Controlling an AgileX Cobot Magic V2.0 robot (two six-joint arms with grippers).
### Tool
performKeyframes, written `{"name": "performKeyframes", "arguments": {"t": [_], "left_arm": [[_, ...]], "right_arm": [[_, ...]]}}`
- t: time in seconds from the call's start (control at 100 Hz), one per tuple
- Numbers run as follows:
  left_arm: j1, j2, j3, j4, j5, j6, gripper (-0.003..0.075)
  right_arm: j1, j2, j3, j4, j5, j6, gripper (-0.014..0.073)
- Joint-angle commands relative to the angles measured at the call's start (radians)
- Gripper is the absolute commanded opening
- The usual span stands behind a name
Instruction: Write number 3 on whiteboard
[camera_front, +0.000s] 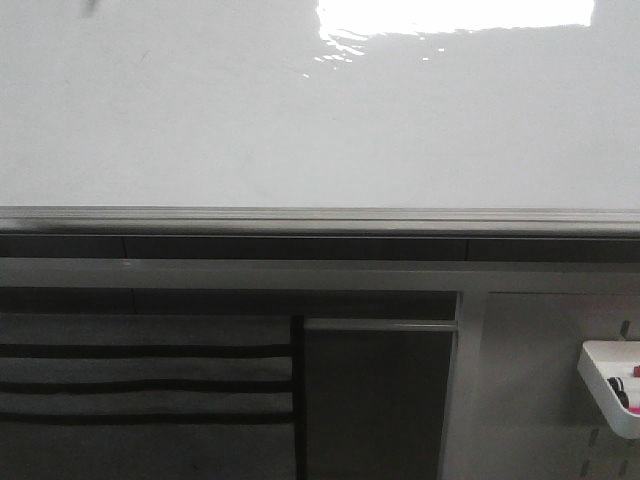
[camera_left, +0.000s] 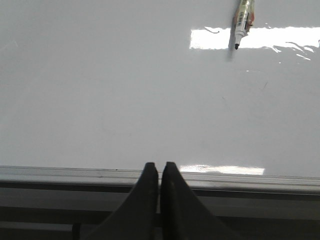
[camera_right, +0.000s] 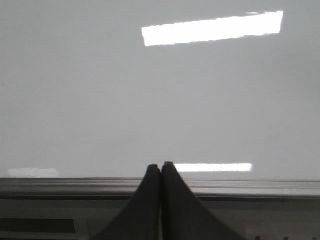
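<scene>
The whiteboard (camera_front: 300, 120) is a glossy white panel with glare and a silver edge rail (camera_front: 320, 220). It fills the left wrist view (camera_left: 125, 100) and the right wrist view (camera_right: 150, 100). No number 3 shows on it in any view. A marker (camera_left: 242, 20) with its dark tip uncapped shows against the board, and the frame edge cuts off its upper end. My left gripper (camera_left: 159, 165) is shut and empty at the board's rail, well away from the marker. My right gripper (camera_right: 160, 165) is shut and empty at the rail. Neither gripper shows in the front view.
Below the rail, a white perforated panel (camera_front: 530, 390) carries a small white tray (camera_front: 610, 385) holding small items. A grey surface with black stripes (camera_front: 140, 370) lies at the lower left. A small dark blur (camera_front: 90, 8) sits at the board's far left.
</scene>
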Motion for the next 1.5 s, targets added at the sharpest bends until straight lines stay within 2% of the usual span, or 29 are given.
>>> {"name": "performKeyframes", "arguments": {"t": [0.0,0.17,0.3,0.5,0.65,0.78,1.05,1.49], "left_arm": [[0.002,-0.026,0.002,-0.010,-0.082,0.001,-0.0018],[0.002,-0.026,0.000,-0.010,-0.084,0.001,-0.0018],[0.002,-0.026,-0.057,-0.025,-0.064,0.001,-0.0018],[0.002,0.010,-0.304,-0.030,0.178,0.001,-0.0018],[0.002,0.145,-0.510,0.011,0.345,0.001,-0.0018],[0.002,0.267,-0.614,0.016,0.425,0.001,-0.0018],[0.002,0.371,-0.635,0.016,0.413,0.001,-0.0018],[0.002,0.379,-0.635,0.012,0.389,0.001,-0.0018]], "right_arm": [[-0.008,-0.023,0.022,-0.015,-0.088,-0.010,-0.0067],[-0.008,-0.023,0.020,-0.005,-0.090,-0.008,-0.0067],[-0.008,-0.023,-0.031,0.062,-0.049,-0.008,-0.0067],[-0.008,0.027,-0.280,0.113,0.232,-0.008,-0.0067],[-0.006,0.149,-0.458,0.113,0.367,-0.008,-0.0067],[-0.006,0.272,-0.573,0.113,0.434,-0.008,-0.0067],[-0.006,0.332,-0.601,0.113,0.436,-0.008,-0.0067],[-0.006,0.332,-0.601,0.107,0.433,-0.008,-0.0066]]}}
